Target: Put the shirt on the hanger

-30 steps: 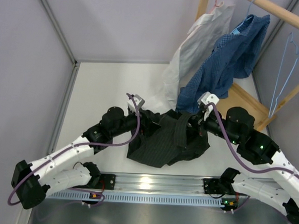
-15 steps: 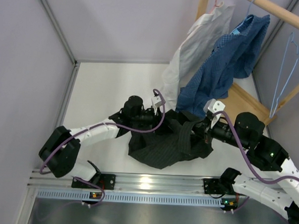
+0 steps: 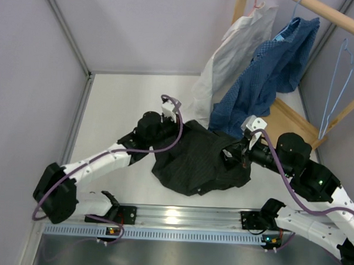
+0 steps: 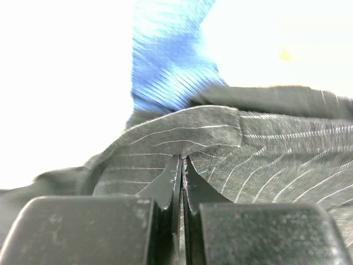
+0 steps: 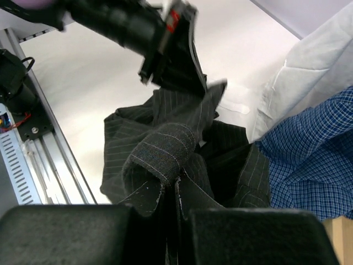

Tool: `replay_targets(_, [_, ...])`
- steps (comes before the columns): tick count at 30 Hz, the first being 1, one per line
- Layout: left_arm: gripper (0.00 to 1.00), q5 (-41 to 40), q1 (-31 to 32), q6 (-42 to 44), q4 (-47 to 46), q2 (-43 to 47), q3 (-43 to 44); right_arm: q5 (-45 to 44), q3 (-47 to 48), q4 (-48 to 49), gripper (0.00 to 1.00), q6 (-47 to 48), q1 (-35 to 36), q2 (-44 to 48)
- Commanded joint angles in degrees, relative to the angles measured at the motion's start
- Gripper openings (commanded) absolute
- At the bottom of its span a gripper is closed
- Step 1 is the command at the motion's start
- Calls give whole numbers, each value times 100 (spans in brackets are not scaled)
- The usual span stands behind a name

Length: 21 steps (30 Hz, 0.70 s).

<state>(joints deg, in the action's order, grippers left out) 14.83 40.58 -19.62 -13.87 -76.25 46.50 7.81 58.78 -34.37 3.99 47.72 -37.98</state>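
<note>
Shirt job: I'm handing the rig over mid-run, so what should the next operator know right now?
Left gripper: shut on the shirt at its far-left edge.
Right gripper: shut on a fold at its right side.
Shirt: held up between both grippers.
Hanger: bare, on the rack at far right.
Done: both grasps.
To do: spread, put on hanger.

Walls [image 3: 140, 25]: pale lilac panels, grey corner seams.
Table [image 3: 119, 100]: white, evenly lit.
Rack [image 3: 335, 15]: light wood, far right.
Rail [image 3: 179, 216]: aluminium, near edge.
</note>
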Motion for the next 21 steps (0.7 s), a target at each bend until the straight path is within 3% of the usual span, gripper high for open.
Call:
replay_targets(1, [0,-2779,-41,89,586,1056,70,-254,-7,141,0,-161,-35,54])
replay_targets(6, [0,-3828,-41,142,1305,1928,87,-359,-34,492,0,-346,-35,-69])
replay_targets(12, [0,-5428,-41,826,2230,2799,938,-316,598,1125,0,-741,-35,-807])
replay_targets(16, [0,-5316,-32,1136,2248,3335,1370,500,942,1520,0,-812,-35,-1177])
replay_targets(19, [0,-5149,-32,559,2274,3616,1047,555,793,1758,0,-891,-35,-1256])
replay_targets(21, [0,-4729,-32,66,2318,3626,354,520,460,1942,0,-978,-26,-1256])
